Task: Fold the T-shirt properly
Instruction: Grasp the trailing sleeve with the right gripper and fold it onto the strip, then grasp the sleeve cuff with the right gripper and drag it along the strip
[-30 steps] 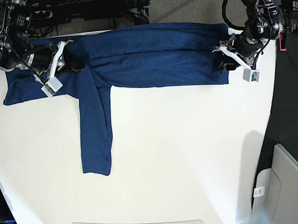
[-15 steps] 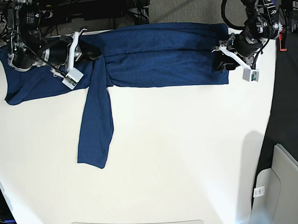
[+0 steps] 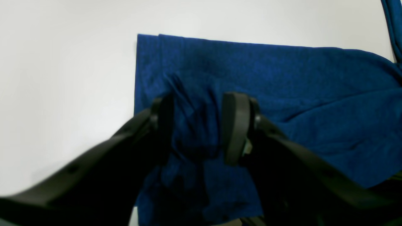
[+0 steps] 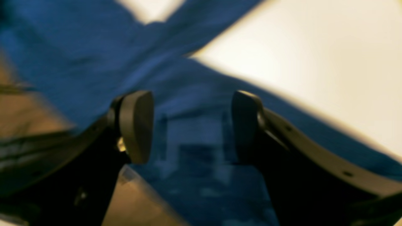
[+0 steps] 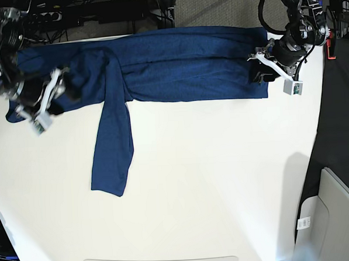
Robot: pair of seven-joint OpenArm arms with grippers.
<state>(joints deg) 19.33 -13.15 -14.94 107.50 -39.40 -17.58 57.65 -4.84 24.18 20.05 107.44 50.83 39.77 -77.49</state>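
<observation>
The dark navy T-shirt [image 5: 183, 66] lies in a long folded band along the table's far edge. One sleeve [image 5: 111, 145] hangs down toward the front. My left gripper [image 5: 260, 73] hovers above the band's right end. In the left wrist view its jaws [image 3: 196, 125] are part open above a bunched fold of the shirt [image 3: 282, 78]. My right gripper [image 5: 70, 89] is over the shirt's left end. In the blurred right wrist view it [image 4: 191, 125] is open, with the blue fabric [image 4: 94, 47] below it and nothing between its pads.
The white table [image 5: 212, 181] stretches toward the front. Cables and dark equipment [image 5: 98, 11] lie behind the far edge. A grey bin [image 5: 334, 215] stands off the table at the front right. A red object [image 5: 331, 46] sits by the right edge.
My right gripper has let go of the shirt near the shoulder and swung left and toward the front. The left part of the shirt now lies flatter. The left arm has stayed in place.
</observation>
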